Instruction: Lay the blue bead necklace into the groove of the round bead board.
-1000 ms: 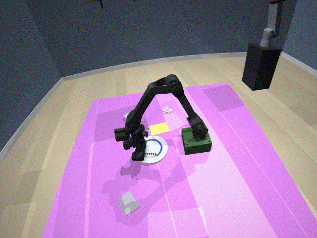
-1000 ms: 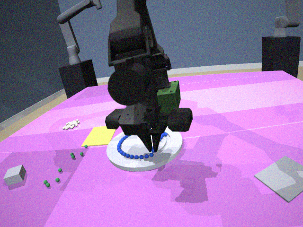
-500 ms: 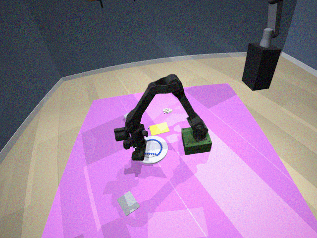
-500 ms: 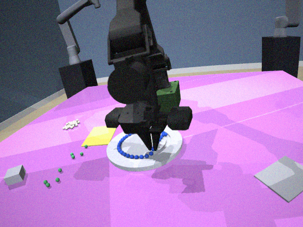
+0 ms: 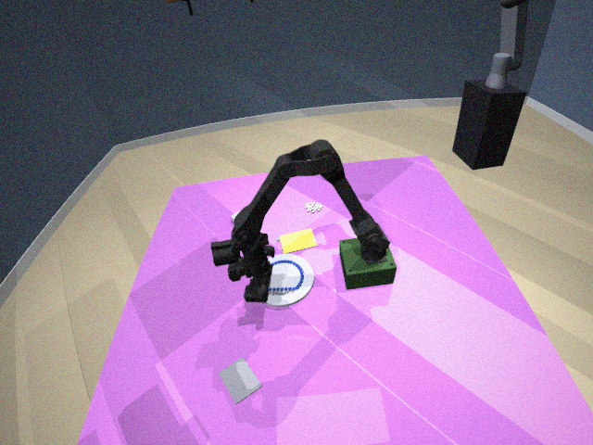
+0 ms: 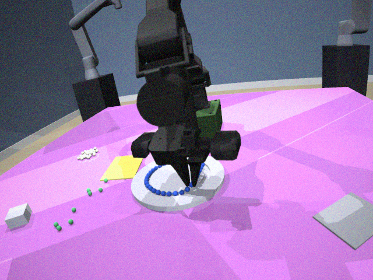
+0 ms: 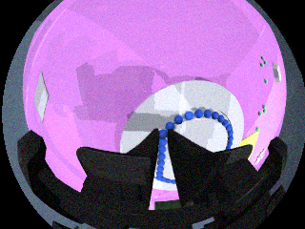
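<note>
The round white bead board (image 5: pixel 297 295) (image 6: pixel 168 205) (image 7: pixel 191 98) lies on the pink mat near the arm's green base. The blue bead necklace (image 5: pixel 296 282) (image 6: pixel 156 189) (image 7: pixel 204 114) lies in a loop on the board, along its groove on the left and front. My gripper (image 5: pixel 255 292) (image 6: pixel 190 182) (image 7: pixel 163 133) stands over the board with its fingertips down at the board's surface, shut on the necklace at the loop's right front part. The far side of the loop is hidden behind the gripper in the exterior view.
A yellow sheet (image 5: pixel 297 239) (image 6: pixel 122 167) lies just behind the board. A heap of white beads (image 5: pixel 313 207) (image 6: pixel 87 153), scattered green beads (image 6: pixel 72 209), a grey block (image 6: pixel 18 215) and a grey plate (image 5: pixel 239 380) (image 6: pixel 346 220) lie around. The green arm base (image 5: pixel 366 268) stands right of the board.
</note>
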Robot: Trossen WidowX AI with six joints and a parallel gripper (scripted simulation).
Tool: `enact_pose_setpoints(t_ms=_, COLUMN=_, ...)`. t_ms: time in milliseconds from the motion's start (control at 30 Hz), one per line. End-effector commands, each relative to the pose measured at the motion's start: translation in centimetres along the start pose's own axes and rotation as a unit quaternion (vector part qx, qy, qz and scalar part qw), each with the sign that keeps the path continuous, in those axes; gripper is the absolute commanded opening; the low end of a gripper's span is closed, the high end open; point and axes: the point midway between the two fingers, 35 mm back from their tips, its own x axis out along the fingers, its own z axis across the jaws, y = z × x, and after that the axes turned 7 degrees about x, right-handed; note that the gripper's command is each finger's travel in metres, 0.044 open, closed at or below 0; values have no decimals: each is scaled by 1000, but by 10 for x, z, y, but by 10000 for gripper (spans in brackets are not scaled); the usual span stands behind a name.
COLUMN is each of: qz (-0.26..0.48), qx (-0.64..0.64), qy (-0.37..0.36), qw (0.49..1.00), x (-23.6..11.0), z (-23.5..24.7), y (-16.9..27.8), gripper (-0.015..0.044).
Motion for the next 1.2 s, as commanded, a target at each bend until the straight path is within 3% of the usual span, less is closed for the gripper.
enact_pose_setpoints(t_ms=0, qz=2, qx=2, qy=3, qw=1000, x=7, z=0, y=1, gripper=0)
enact_pose_setpoints(t_ms=167, qz=2, qx=2, qy=3, qw=1000, x=8, z=0, y=1, gripper=0)
enact_pose_setpoints(t_ms=733, qz=2, qx=0, qy=1, qw=1000, x=3, z=0, y=1, gripper=440)
enact_pose_setpoints(t_ms=1167, qz=2, qx=2, qy=3, qw=1000, x=-1, z=0, y=1, gripper=440)
